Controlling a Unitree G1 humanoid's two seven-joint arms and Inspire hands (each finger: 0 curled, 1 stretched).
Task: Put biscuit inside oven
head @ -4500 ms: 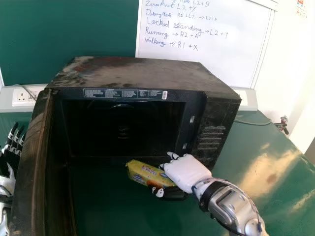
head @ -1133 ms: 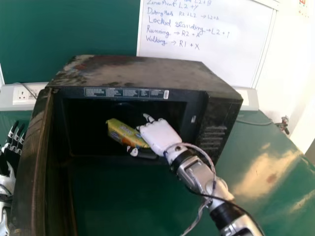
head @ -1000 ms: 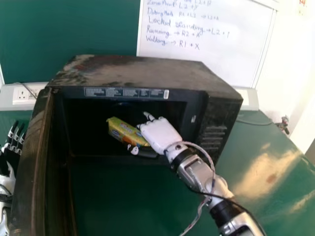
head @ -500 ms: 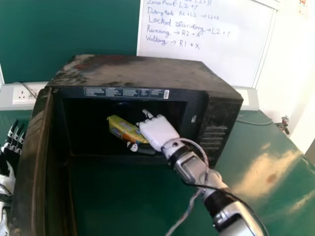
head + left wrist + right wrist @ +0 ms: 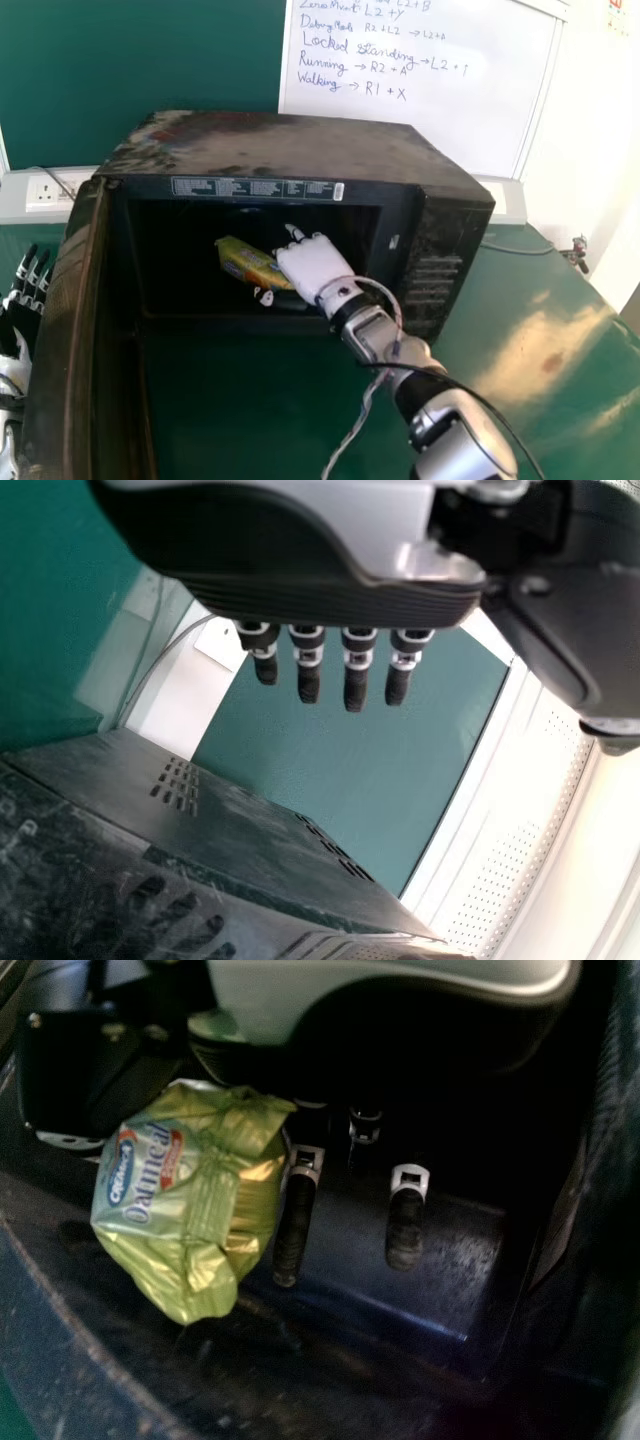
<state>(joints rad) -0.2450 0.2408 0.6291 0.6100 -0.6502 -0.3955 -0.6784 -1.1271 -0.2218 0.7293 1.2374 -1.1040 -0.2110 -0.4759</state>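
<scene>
The right hand (image 5: 314, 266) is inside the mouth of the black oven (image 5: 280, 150), pinching the yellow-green biscuit packet (image 5: 248, 262) between thumb and fingers. The packet lies slantwise within the cavity, left of the palm. In the right wrist view, the biscuit packet (image 5: 185, 1205) sits between the thumb and a finger of the right hand (image 5: 405, 1228); part of it is hidden behind the hand. The left hand (image 5: 14, 350) is outside the oven door at the left edge, fingers straight. In the left wrist view, the left hand (image 5: 300, 555) hangs above the oven (image 5: 220, 820).
The open oven door (image 5: 62, 340) stands along the left, between the left hand and the cavity. Around the oven spreads the green table (image 5: 540, 340). Behind are a whiteboard (image 5: 420, 110) and a wall socket (image 5: 45, 192).
From low in front of the oven, the right hand has carried the packet forward, up and left into the cavity. Lately both shifted slightly left. The left hand looks unmoved.
</scene>
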